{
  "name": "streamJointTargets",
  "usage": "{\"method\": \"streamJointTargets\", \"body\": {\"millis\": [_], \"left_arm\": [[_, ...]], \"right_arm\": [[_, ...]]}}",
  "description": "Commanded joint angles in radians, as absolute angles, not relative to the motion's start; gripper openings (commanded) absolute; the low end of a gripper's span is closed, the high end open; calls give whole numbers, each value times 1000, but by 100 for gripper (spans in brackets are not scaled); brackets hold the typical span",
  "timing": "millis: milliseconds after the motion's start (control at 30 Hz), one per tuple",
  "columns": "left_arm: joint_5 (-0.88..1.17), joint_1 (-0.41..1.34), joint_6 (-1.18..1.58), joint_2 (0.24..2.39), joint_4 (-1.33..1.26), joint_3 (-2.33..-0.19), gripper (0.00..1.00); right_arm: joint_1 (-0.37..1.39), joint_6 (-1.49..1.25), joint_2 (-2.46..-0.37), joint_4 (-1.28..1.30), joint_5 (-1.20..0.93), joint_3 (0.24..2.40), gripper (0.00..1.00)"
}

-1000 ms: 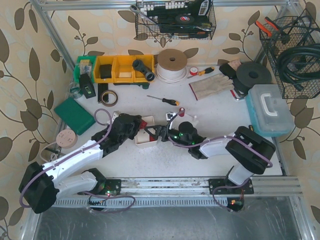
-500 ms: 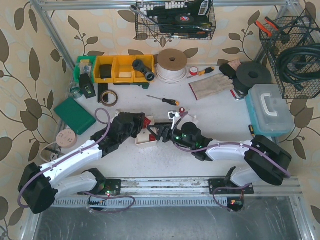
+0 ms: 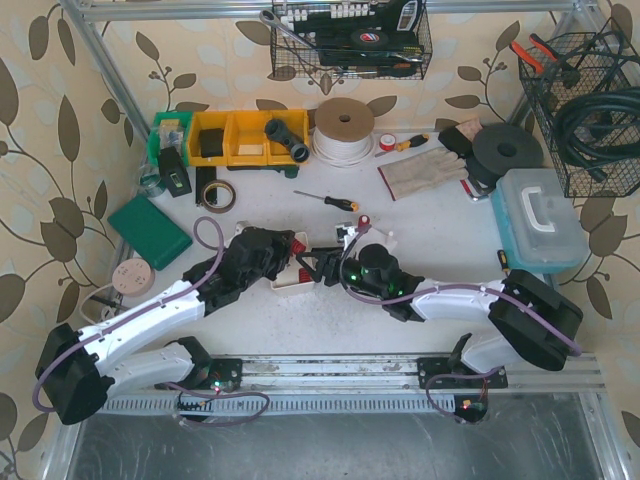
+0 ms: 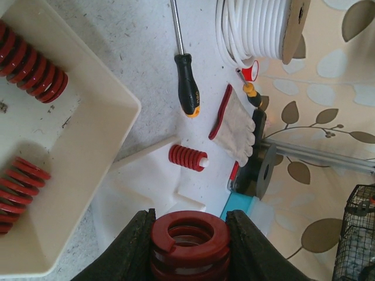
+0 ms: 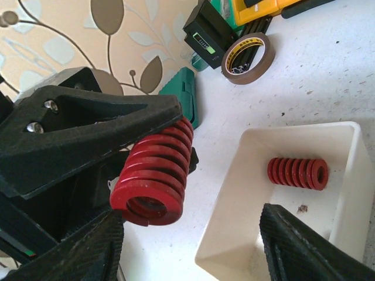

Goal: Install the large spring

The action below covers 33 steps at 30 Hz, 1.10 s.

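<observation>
My left gripper (image 4: 188,246) is shut on the large red spring (image 4: 189,237), held end-on between its black fingers. In the top view it (image 3: 288,262) hovers over the white tray (image 3: 285,287). The same spring (image 5: 153,178) shows in the right wrist view, sticking out of the left gripper's black fingers (image 5: 88,134). My right gripper (image 5: 187,246) is open, its jaws wide apart, with the spring's free end near its left finger, not gripped. The white fixture (image 4: 146,193) carries a small red spring (image 4: 187,158) on a peg.
The tray (image 4: 88,146) holds more red springs (image 4: 32,64), one seen from the right wrist (image 5: 297,173). A screwdriver (image 4: 186,82), glove (image 4: 234,126) and white cable spool (image 4: 258,29) lie beyond. A tape roll (image 5: 249,50) and green box (image 5: 184,99) lie to the left.
The right arm has swung its elbow out to the right, keeping its open gripper beside the left gripper. The left gripper has shifted slightly right with the spring in it.
</observation>
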<state>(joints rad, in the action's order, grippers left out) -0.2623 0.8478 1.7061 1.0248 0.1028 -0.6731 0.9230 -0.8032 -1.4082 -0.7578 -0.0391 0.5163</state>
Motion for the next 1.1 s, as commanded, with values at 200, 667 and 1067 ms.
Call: {"method": "streamJointTargets", "body": {"millis": [200, 667, 1067], "left_arm": [[-287, 865, 1720, 1033, 89, -726, 0], [-276, 880, 1719, 1060, 89, -735, 0], [-281, 894, 1723, 1072, 78, -738, 0]], "right_arm": [[948, -740, -1408, -739, -37, 575, 63], [948, -710, -1414, -721, -21, 589, 54], [948, -696, -1415, -711, 0, 594, 43]]}}
